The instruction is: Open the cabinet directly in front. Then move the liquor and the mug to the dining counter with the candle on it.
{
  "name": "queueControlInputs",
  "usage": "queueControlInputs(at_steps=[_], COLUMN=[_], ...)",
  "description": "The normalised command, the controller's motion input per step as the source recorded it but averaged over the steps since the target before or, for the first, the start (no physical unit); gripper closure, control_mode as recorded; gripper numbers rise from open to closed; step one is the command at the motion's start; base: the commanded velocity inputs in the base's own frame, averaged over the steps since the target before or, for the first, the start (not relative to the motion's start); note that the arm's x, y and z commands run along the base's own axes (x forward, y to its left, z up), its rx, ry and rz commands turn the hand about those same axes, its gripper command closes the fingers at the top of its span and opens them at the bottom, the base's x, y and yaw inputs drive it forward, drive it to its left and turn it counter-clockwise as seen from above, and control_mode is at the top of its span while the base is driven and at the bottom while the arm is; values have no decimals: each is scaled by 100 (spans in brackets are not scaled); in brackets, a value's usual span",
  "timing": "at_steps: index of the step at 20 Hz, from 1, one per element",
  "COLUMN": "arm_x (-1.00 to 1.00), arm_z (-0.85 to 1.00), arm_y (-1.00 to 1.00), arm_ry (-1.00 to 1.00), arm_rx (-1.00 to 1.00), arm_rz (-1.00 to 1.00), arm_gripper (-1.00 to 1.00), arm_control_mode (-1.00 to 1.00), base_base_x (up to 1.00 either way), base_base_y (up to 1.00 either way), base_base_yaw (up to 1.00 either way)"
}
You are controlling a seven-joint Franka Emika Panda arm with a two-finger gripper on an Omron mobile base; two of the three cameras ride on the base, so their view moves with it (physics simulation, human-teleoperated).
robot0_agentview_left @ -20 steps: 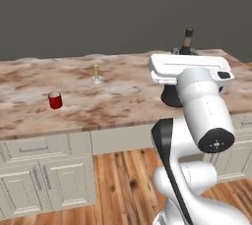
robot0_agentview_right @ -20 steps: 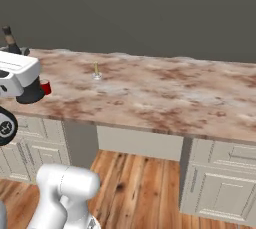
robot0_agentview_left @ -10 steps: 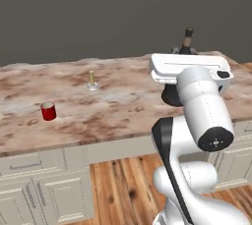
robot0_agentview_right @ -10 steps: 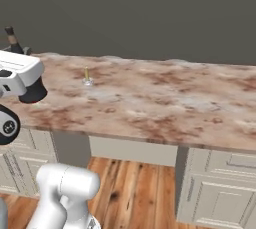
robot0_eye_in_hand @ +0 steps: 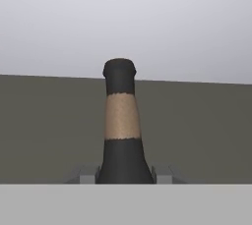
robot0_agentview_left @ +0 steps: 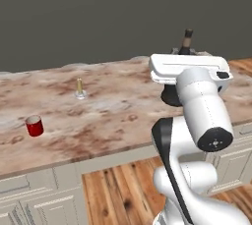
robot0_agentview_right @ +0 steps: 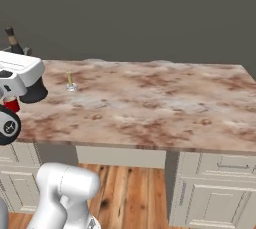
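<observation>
The liquor [robot0_eye_in_hand: 121,130] stands upright between the gripper [robot0_eye_in_hand: 125,174] fingers, jaws closed narrow on its body, its neck rising above the hand over the dining counter [robot0_agentview_left: 123,116]; the mug [robot0_agentview_left: 34,126] sits near the counter's front edge, well apart from the candle [robot0_agentview_left: 79,87] further back.

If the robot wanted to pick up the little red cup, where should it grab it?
Probably around its round wall, near the middle. The mug stands upright on the dining counter, with bare stone around it and no handle that I can make out, so coming straight down from above with a finger on either side looks easiest. The candle stands well away.
</observation>
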Motion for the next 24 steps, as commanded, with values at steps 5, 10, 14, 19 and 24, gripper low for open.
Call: queueControlInputs(at_steps=[5,10,14,19,24], arm_x=[0,0,0,0,0], arm_z=[0,0,0,0,0], arm_y=[0,0,0,0,0], arm_ry=[0,0,0,0,0], arm_rx=[0,0,0,0,0], arm_rz=[0,0,0,0,0], arm_gripper=[100,100,100,100,100], arm_control_mode=[100,100,100,100,100], base_base_x=[0,2,21,59,50], base_base_y=[0,0,29,49,35], base_base_yaw=[-5,0,-9,-4,0])
